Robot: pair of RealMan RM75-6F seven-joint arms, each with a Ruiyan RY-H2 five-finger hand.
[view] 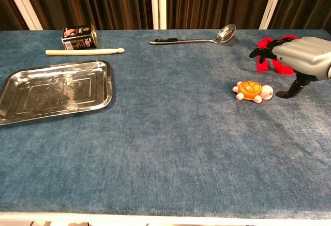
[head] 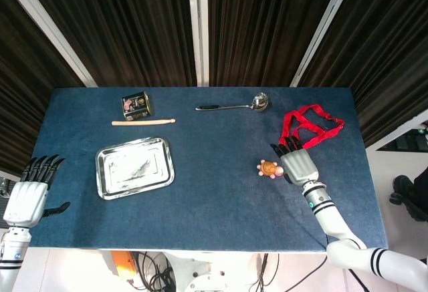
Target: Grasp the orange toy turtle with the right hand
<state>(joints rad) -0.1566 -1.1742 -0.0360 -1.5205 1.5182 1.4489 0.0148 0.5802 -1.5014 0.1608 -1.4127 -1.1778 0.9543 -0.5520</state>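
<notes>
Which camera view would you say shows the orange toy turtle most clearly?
The chest view: the orange toy turtle appears large, side-on, shell and head distinct. The head view shows it small from above, beside the right hand.

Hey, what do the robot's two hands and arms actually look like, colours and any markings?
The left hand has a white, smooth shell over the back and the right hand a light grey one; both have black fingers. The right forearm is white with black bands and a small green-blue mark by the wrist. A black-striped white cuff shows on the left wrist.

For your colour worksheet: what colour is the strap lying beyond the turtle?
Red; the strap shows best in the head view.
</notes>
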